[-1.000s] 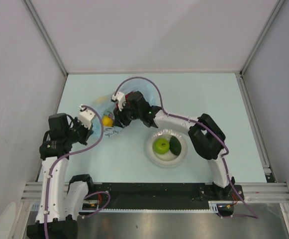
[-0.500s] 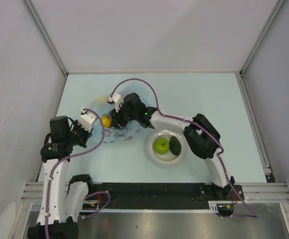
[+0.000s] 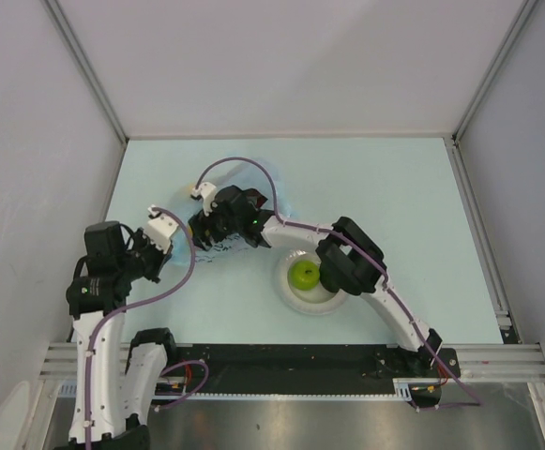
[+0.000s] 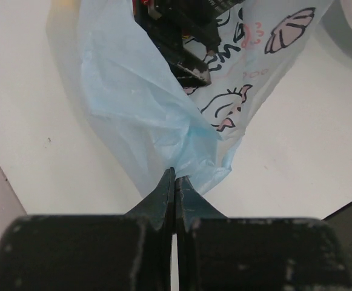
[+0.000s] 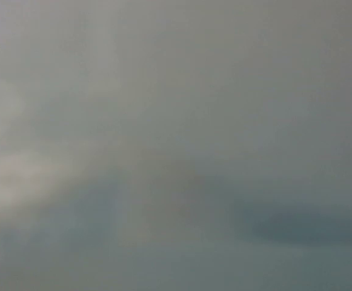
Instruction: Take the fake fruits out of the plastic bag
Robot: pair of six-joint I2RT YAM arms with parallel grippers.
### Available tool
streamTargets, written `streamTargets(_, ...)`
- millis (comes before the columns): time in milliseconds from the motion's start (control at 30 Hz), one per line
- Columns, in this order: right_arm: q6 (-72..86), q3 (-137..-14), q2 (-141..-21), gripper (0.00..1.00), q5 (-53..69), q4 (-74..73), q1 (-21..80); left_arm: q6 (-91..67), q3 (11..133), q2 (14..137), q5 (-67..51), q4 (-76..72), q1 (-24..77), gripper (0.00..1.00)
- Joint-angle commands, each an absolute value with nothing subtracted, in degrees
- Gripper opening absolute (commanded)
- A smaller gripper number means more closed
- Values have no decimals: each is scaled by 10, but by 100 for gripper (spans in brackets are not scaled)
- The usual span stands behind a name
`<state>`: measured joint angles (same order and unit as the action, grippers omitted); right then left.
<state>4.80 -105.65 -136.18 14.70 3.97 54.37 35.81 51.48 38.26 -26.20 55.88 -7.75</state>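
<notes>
On the counter point(image 3: 394, 187), toward its left side, the bag point(image 4: 151, 109) is being held by one corner. That corner is being pinched tight by the left end effector point(image 4: 174, 180). Its two fingers are being pressed together, with the thin blue plastic caught between them. The bag is being spread away from those fingers, and its dark and pink drawings are being shown on one side.

The right end effector point(image 3: 208, 227) is being set low at the bag, among its folds. Dark parts of it are being seen at the bag's far end from the left wrist. It is open, though only a grey blur is being shown by its own camera.

Just right of the bag, a green apple point(image 3: 303, 274) is being carried on the plate point(image 3: 295, 298), out of the bag. Part of the plate is being covered by the right arm point(image 3: 347, 267).
</notes>
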Motion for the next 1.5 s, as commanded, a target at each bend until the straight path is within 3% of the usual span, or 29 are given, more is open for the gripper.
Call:
streamTargets(0, 83, -1111, -1394, 85, 131, 83, 546, 381, 538, 367, -286, 604, -79, 0)
streamTargets(200, 119, -1151, -1430, 86, 109, 109, 551, 384, 536, 360, -299, 625, -79, 0)
streamTargets(400, 72, -1149, -1444, 73, 84, 90, 557, 381, 536, 361, -296, 621, -79, 0)
streamTargets(533, 29, -1128, -1435, 74, 65, 68, 551, 382, 529, 366, -299, 605, -79, 0)
streamTargets(600, 8, -1116, -1429, 64, 71, 65, 547, 383, 523, 369, -301, 590, -79, 0)
streamTargets(633, 3, -1115, -1419, 53, 81, 63, 542, 384, 522, 371, -302, 584, -79, 0)
streamTargets(733, 2, -1116, -1397, 41, 130, 55, 533, 380, 515, 379, -304, 559, -79, 0)
streamTargets(1133, -22, -992, -1158, 29, 316, 36, 493, 337, 466, 391, -317, 440, -78, 0)
streamTargets(1300, -96, -903, -1052, 28, 378, -16, 483, 336, 460, 407, -337, 425, -79, 0)
streamTargets(1467, -265, -796, -925, 27, 401, -127, 478, 301, 471, 447, -357, 379, -77, 0)
